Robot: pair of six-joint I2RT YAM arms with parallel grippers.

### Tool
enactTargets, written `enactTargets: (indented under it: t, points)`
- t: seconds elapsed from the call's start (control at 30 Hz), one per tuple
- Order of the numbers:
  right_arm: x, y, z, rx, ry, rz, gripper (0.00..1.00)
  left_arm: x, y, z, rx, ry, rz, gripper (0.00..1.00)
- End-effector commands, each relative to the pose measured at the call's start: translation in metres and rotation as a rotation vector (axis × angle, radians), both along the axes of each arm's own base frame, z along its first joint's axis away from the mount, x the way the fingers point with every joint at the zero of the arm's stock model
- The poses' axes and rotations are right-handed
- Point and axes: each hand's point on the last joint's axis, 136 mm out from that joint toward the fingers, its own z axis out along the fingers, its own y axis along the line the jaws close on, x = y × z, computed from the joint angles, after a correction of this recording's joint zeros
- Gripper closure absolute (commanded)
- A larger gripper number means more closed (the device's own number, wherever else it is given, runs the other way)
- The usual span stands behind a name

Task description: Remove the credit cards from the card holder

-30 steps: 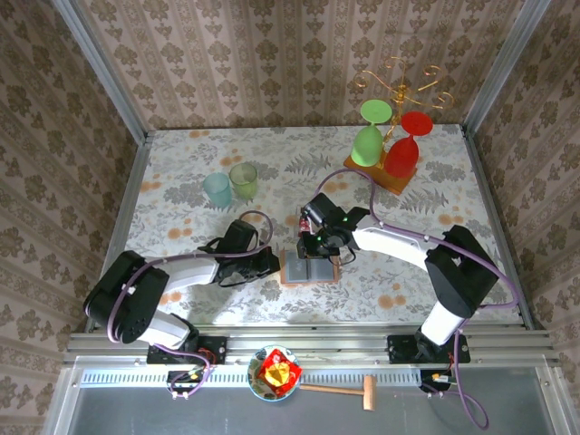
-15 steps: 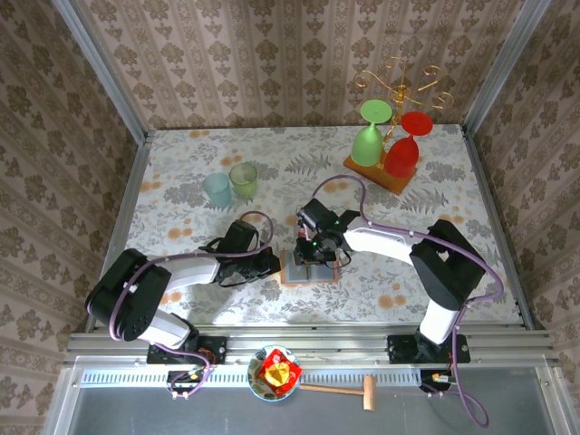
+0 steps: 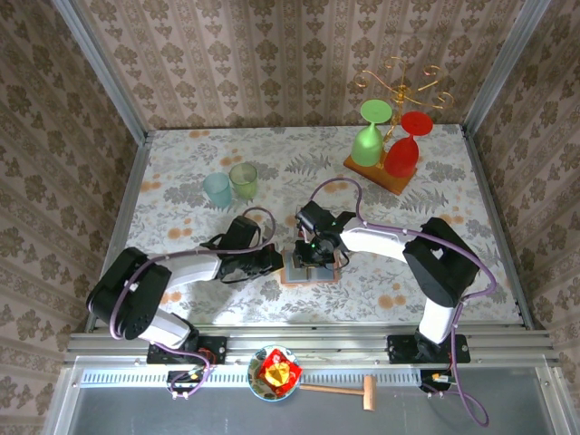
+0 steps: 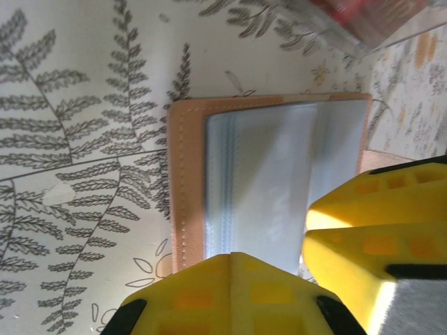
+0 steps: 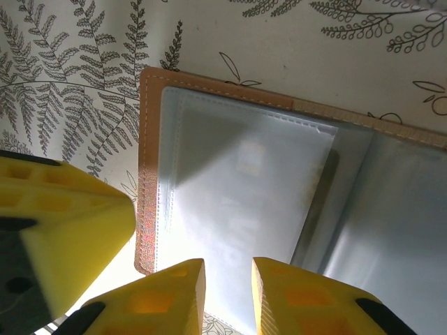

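The card holder lies open and flat on the table, a salmon-brown rim around grey-blue pockets. My left gripper is shut, and its joined tips rest at the holder's left edge. My right gripper hovers just over the holder. Its jaws are a little open above the left pocket, with nothing between them. The credit cards are hidden; I see only a faint pale patch through the pocket. A blurred red shape sits beyond the holder, and I cannot tell what it is.
Two small cups stand at the back left. A wooden stand with a green and a red glass is at the back right. A bowl and a wooden mallet lie below the table's near edge.
My right gripper has moved down a little over the card holder, and its jaws have parted a little. The left arm has stayed put.
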Motion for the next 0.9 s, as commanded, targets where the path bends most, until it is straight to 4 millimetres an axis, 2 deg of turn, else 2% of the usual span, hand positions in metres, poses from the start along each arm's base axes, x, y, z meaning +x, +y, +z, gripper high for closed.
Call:
enactTargets:
  t: [0.0, 0.33, 0.87]
  points:
    - [0.001, 0.01, 0.005, 0.027, 0.013, -0.002, 0.75, -0.006, -0.001, -0.006, 0.008, 0.045, -0.01, 0.99]
    - [0.0, 0.011, -0.001, 0.015, 0.025, -0.006, 0.72, -0.009, 0.001, -0.015, 0.028, 0.066, -0.013, 0.99]
    - [0.0, -0.007, -0.008, -0.075, 0.023, -0.034, 0.7, -0.011, 0.005, -0.019, 0.049, 0.081, -0.012, 0.99]
